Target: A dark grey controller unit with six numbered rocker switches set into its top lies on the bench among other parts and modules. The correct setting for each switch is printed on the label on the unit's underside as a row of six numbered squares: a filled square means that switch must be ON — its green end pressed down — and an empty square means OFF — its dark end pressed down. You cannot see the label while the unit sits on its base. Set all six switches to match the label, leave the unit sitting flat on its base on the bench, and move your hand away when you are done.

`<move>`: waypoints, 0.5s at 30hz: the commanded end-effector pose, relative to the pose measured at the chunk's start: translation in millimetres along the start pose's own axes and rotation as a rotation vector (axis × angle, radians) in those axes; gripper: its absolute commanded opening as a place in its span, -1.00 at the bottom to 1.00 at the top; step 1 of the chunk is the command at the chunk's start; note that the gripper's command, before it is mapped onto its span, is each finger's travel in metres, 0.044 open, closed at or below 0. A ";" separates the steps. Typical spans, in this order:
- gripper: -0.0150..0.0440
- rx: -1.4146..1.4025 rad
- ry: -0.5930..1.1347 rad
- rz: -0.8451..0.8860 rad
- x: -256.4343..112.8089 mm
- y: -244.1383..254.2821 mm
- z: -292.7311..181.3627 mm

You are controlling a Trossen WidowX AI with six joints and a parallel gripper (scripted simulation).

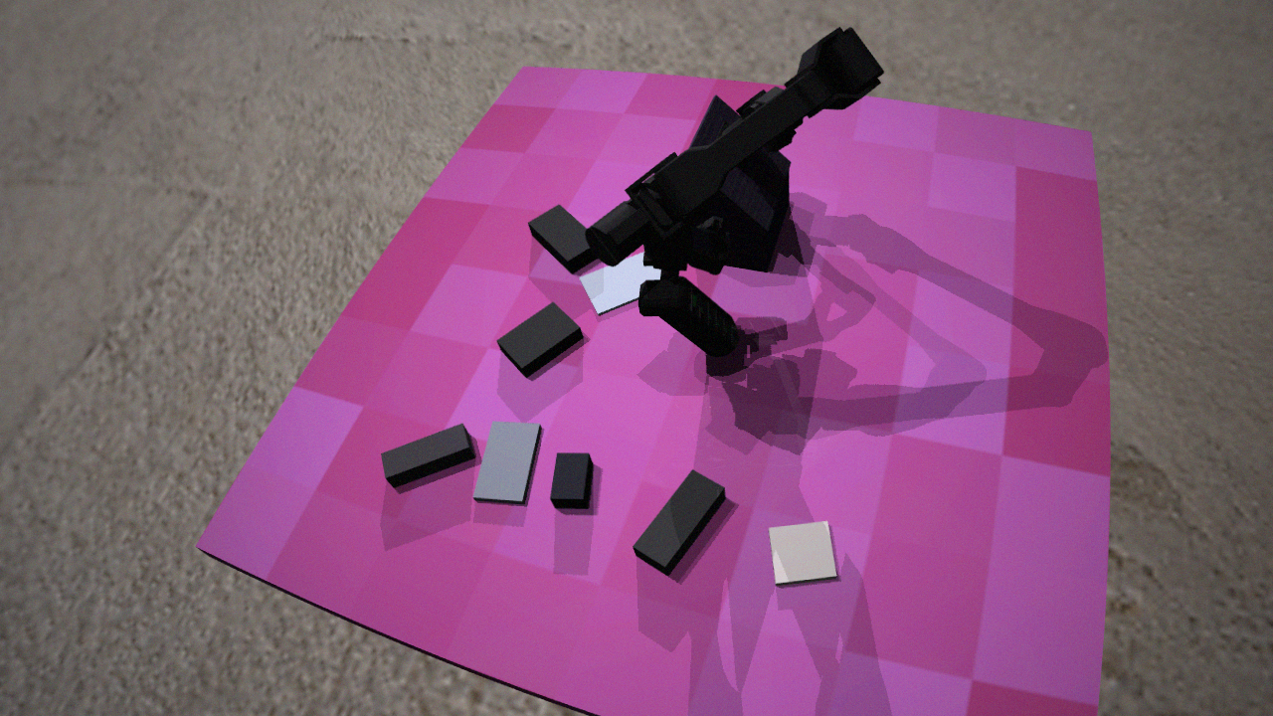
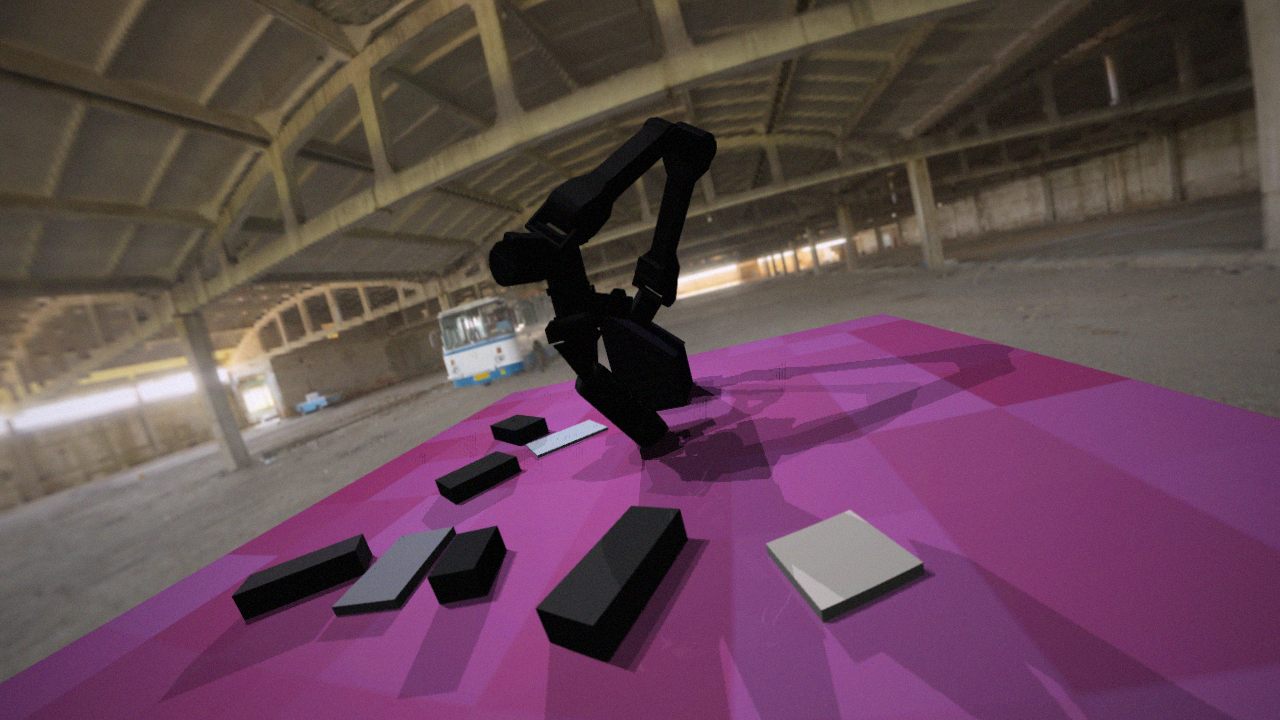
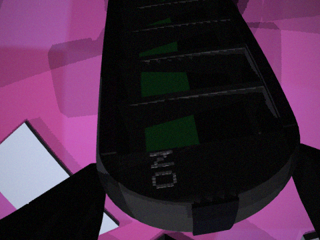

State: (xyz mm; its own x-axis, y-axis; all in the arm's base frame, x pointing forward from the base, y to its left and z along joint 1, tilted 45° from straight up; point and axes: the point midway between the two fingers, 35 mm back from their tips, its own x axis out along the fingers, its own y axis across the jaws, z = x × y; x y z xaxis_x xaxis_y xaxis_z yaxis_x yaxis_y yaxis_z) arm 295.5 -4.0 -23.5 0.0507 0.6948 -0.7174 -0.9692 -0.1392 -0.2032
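Observation:
The dark grey controller unit (image 1: 696, 320) (image 2: 622, 411) (image 3: 227, 170) is steeply tilted, its upper end between my fingers and its lower end at or close to the bench. My gripper (image 1: 665, 282) (image 2: 586, 374) (image 3: 199, 166) is shut on that rounded end, one finger on each side in the wrist view. The wrist view shows the switch face, with an ON mark near the close end and green patches on several rockers along the left. The farther rockers are dark or cut off, and which ends are pressed is hard to tell. The underside label is hidden.
A pale plate (image 1: 614, 286) (image 2: 566, 438) (image 3: 31, 160) lies close beside the unit. Dark blocks (image 1: 540, 338) (image 2: 478, 476) lie beyond it. A grey plate (image 1: 509, 460) (image 2: 395, 570), a long dark block (image 1: 680, 520) (image 2: 613, 577) and a cream square (image 1: 803, 552) (image 2: 844, 559) lie farther out.

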 end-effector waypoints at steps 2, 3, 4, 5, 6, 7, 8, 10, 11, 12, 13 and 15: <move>0.65 -0.005 -0.009 0.012 6.0 1.7 -1.4; 0.65 -0.005 -0.009 0.012 6.4 1.7 -2.1; 0.65 -0.005 -0.009 0.012 6.7 1.7 -2.8; 0.65 -0.005 -0.009 0.012 7.1 1.7 -3.5; 0.65 -0.005 -0.009 0.012 7.4 1.7 -4.2; 0.65 -0.005 -0.009 0.012 7.8 1.7 -4.8; 0.65 -0.005 -0.009 0.012 8.2 1.7 -5.5; 0.65 -0.005 -0.009 0.012 9.0 1.7 -6.9; 0.65 -0.005 -0.009 0.012 9.3 1.7 -7.5; 0.65 -0.005 -0.009 0.012 9.7 1.7 -8.2; 0.65 -0.005 -0.009 0.012 10.1 1.7 -8.9; 0.65 -0.005 -0.009 0.012 10.9 1.7 -10.2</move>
State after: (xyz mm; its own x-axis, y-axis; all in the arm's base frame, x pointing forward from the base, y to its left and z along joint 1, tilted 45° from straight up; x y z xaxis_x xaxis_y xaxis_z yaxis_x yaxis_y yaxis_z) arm 298.2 -7.8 -34.8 0.0510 0.6929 -0.7193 -0.9691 -0.1397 -0.2034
